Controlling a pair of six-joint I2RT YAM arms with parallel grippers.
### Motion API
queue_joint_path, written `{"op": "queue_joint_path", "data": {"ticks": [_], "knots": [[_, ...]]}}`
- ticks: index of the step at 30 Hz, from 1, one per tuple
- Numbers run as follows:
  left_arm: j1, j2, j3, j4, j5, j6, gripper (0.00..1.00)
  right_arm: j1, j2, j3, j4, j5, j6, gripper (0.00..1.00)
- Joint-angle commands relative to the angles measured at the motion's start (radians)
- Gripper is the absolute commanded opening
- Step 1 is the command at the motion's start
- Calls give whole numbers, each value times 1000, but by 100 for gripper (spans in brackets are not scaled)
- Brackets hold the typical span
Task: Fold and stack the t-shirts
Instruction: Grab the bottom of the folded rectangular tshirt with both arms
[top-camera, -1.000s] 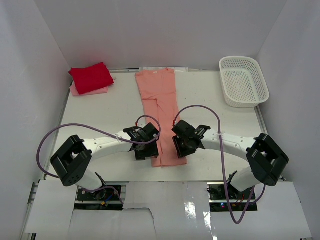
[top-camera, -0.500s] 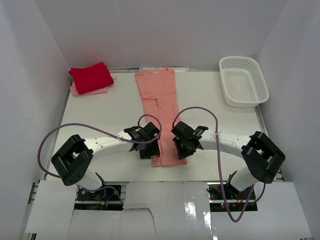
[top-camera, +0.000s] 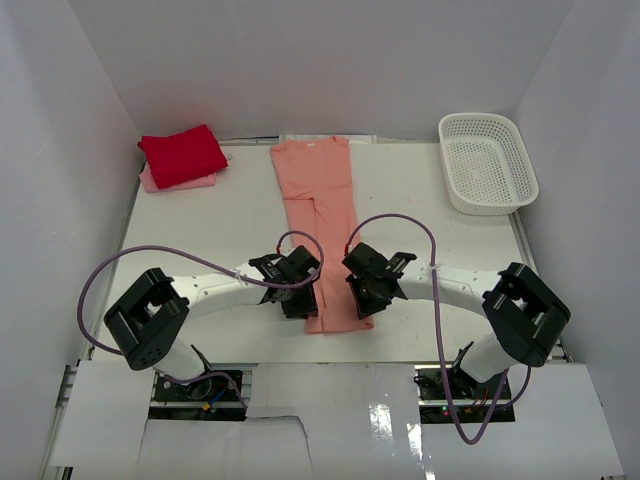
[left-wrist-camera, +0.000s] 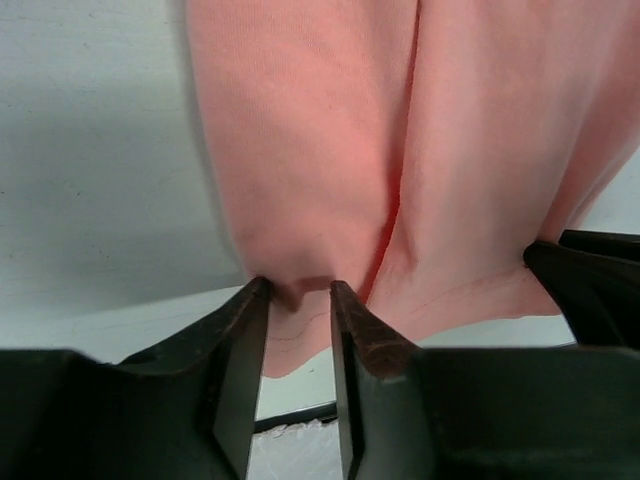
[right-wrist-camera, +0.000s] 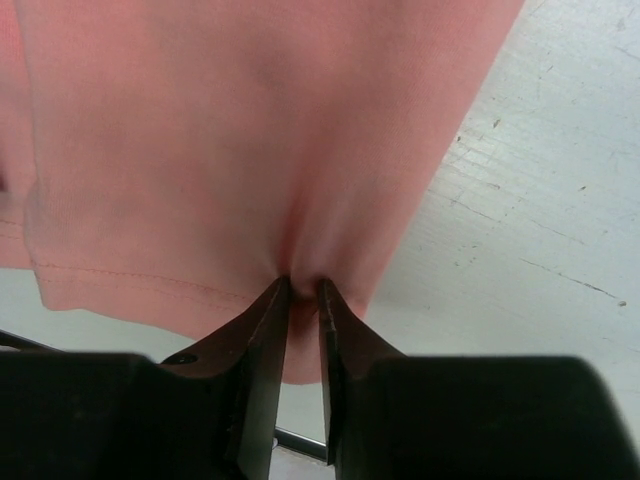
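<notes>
The salmon-pink t-shirt (top-camera: 320, 200) lies as a long narrow strip down the middle of the table, hem towards the arms. My left gripper (top-camera: 303, 300) is at the hem's left corner. In the left wrist view its jaws (left-wrist-camera: 298, 288) stand partly closed, with a pucker of the salmon cloth (left-wrist-camera: 400, 150) between the tips. My right gripper (top-camera: 360, 300) is at the hem's right corner, its jaws (right-wrist-camera: 303, 285) pinched on a fold of that cloth (right-wrist-camera: 250, 130). A folded bright red t-shirt (top-camera: 182, 155) lies on a pale pink one (top-camera: 160, 183) at the back left.
A white lattice basket (top-camera: 478, 118) stands at the back right corner. White walls close in the table on the left, back and right. The table's near edge runs just below both grippers. The right gripper's dark body (left-wrist-camera: 595, 285) shows at the right of the left wrist view.
Both grippers have narrowed their jaws onto the hem of the salmon-pink t-shirt. The left arm has edged slightly to the right; the shirt has not moved.
</notes>
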Motion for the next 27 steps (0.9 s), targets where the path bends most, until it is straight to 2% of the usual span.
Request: {"op": "queue_joint_path", "data": {"ticks": [1,2,8,9,11,15,27], "knots": [[-5,4,-12,25,12,-3,40,5,-18,-3,-12,12,4,21],[-5,7,-13,28,13,-3,30,5,-18,-4,-11,12,3,20],[-5,12,-18,29,15,-3,17,5,-19,-7,-10,12,3,18],[-6,12,-18,29,15,-3,8,5,-21,-7,-12,14,4,15],[-5,10,-20,25,15,-4,0,5,-24,-6,-17,17,4,15],[-5,-2,-24,-2,-1,-13,0,5,-38,-6,-32,37,6,11],[20,-64,-73,-56,-25,-32,0,-24,-96,-47,-55,41,4,11]]}}
